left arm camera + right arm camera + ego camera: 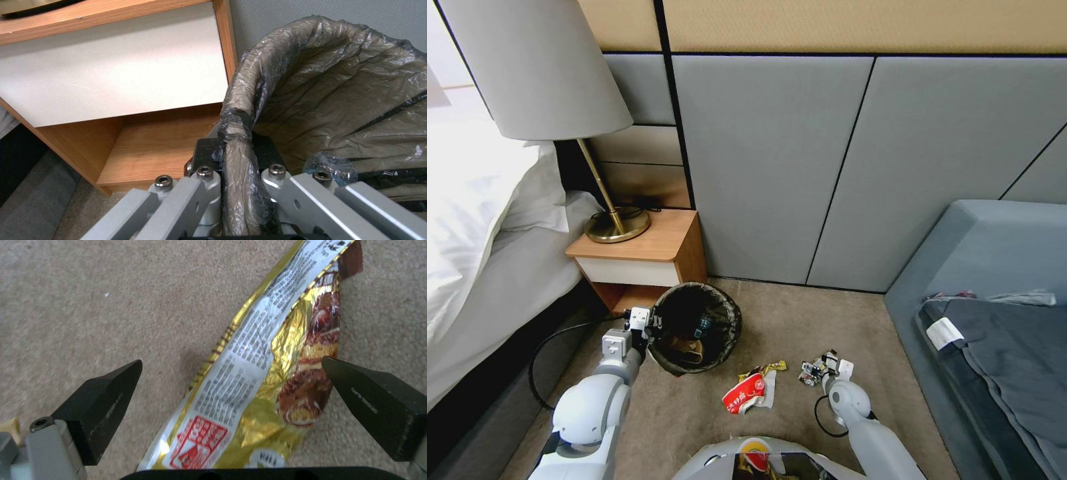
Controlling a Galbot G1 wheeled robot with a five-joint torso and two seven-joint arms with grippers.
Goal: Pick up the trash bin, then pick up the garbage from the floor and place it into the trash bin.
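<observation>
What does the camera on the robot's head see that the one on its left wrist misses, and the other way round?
Head view alone: the red-and-white snack packet and the yellow wrapper lying on the beige carpet, with the right gripper low beside them, plus the grey-shaded lamp.

Left wrist view alone: close up, the left gripper clamped across the bin's bag-covered rim.

Both: the small round bin with its black-brown plastic liner and the wooden bedside table.
</observation>
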